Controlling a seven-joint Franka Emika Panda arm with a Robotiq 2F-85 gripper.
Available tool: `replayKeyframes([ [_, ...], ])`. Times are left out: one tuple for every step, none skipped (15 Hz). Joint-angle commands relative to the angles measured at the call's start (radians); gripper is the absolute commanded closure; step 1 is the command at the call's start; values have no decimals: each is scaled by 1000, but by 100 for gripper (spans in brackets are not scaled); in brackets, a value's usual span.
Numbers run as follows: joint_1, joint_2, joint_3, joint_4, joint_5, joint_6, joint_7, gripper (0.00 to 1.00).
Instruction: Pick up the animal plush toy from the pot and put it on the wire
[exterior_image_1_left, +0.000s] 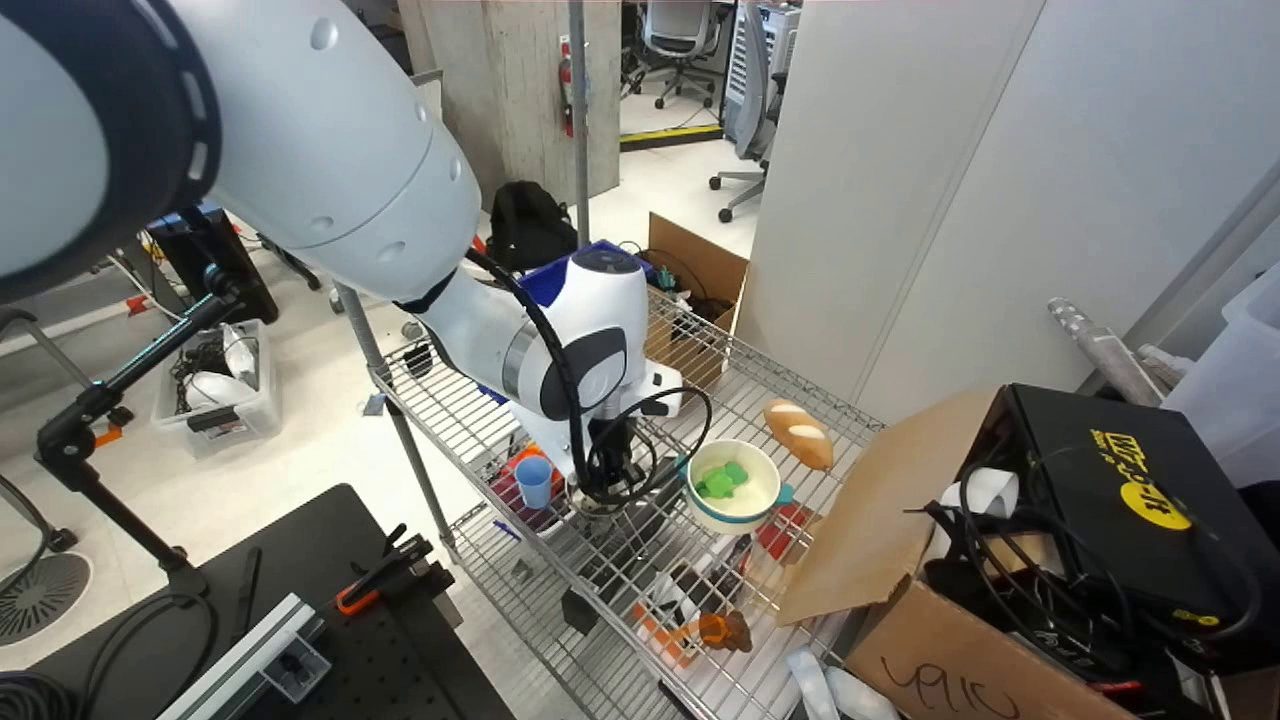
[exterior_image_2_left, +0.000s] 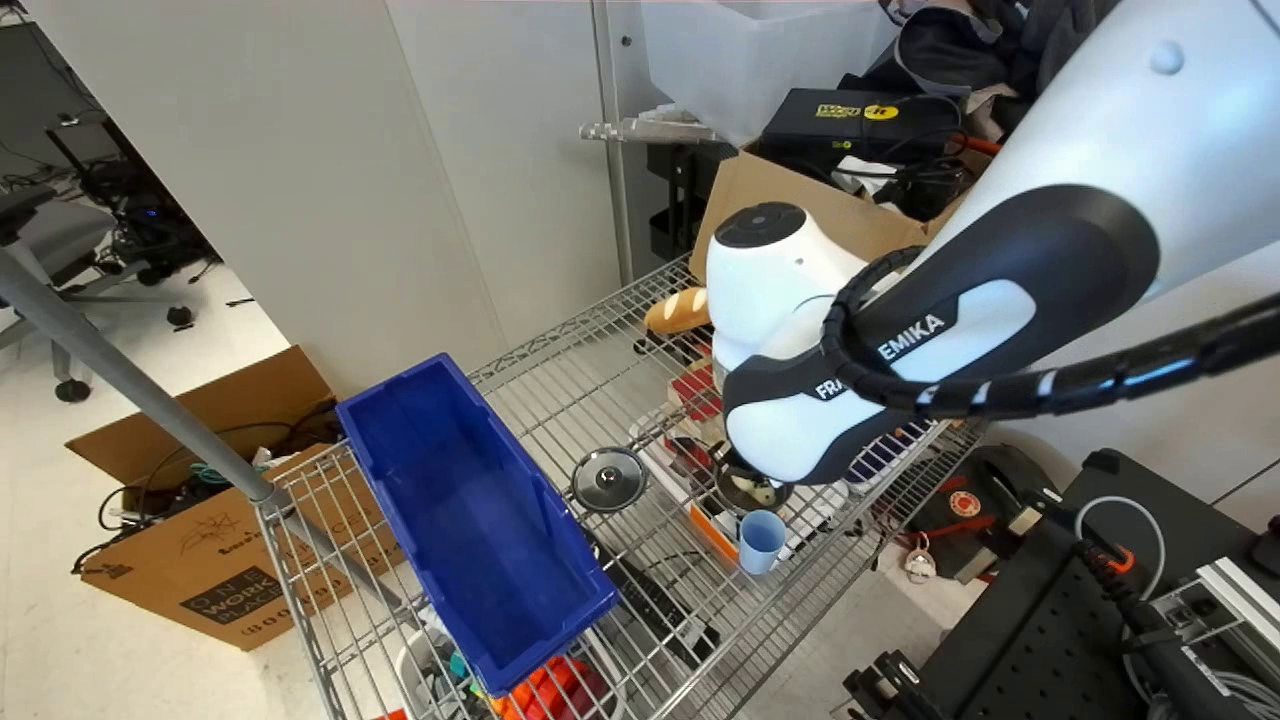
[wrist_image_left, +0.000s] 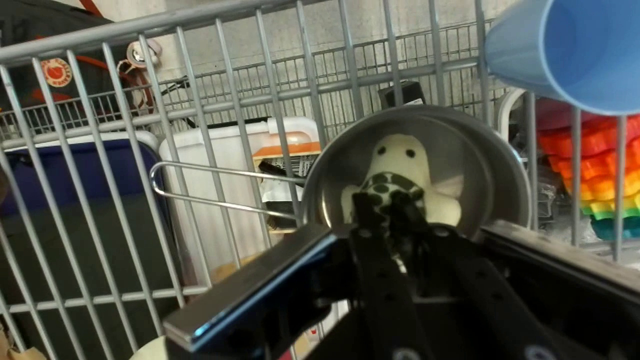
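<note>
The animal plush toy (wrist_image_left: 400, 155), cream with a green-spotted shell and two dark eyes, lies within the outline of the round silvery pot (wrist_image_left: 500, 150) in the wrist view. The toy (exterior_image_2_left: 764, 493) and pot (exterior_image_2_left: 738, 497) also show partly under the arm in an exterior view. My gripper (wrist_image_left: 386, 200) points down into the pot. Its fingers are close together with spotted shell fabric between them. The toy's lower part is hidden by the fingers. The pot stands on the silver wire rack (exterior_image_1_left: 770, 365), its wire handle reaching left in the wrist view.
A light blue cup (wrist_image_left: 590, 55) stands close beside the pot. A cream bowl (exterior_image_1_left: 705, 468) with green pieces inside, a bread roll (exterior_image_1_left: 798, 433), a pot lid (exterior_image_2_left: 609, 479) and a long blue tray (exterior_image_2_left: 470, 520) are on the rack. A cardboard box (exterior_image_1_left: 880, 510) borders one end.
</note>
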Motion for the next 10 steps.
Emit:
replayKeyframes([
  [60, 84, -48, 83, -54, -60, 70, 100],
  [68, 94, -52, 97, -61, -78, 80, 100],
  [75, 99, -55, 109, -68, -95, 89, 100],
  [79, 97, -56, 116, -75, -112, 95, 100],
  [81, 93, -55, 121, -81, -126, 99, 100],
  [80, 86, -52, 120, -84, -134, 99, 100],
  [79, 75, -50, 117, -88, -140, 99, 100],
  [76, 63, -46, 111, -88, -143, 96, 100],
  [67, 46, -37, 101, -79, -142, 84, 100],
  [57, 34, -27, 95, -69, -142, 72, 100],
])
